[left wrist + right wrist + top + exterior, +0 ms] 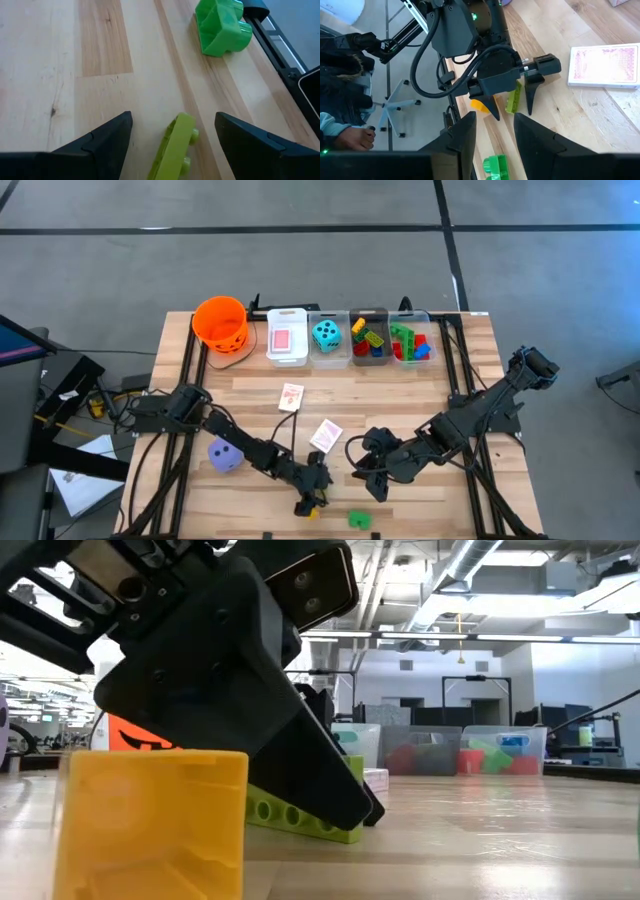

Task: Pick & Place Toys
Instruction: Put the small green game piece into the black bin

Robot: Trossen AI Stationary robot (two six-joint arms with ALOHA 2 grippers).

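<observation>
Four bins at the counter's far edge (180, 330) hold one card (283, 340), one teal die (326, 334) and bricks, while the left end effector (172, 135) spreads around a lime brick (175, 147).

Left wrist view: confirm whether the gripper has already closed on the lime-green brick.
No: the left gripper is open, its fingers standing apart on either side of the lime-green brick without touching it.

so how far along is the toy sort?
Done: teal die, one card and many bricks sit in the bins. In hand: left gripper, open, straddles a lime brick, not yet gripped. Left: purple die, two cards, green brick, yellow brick.
</observation>
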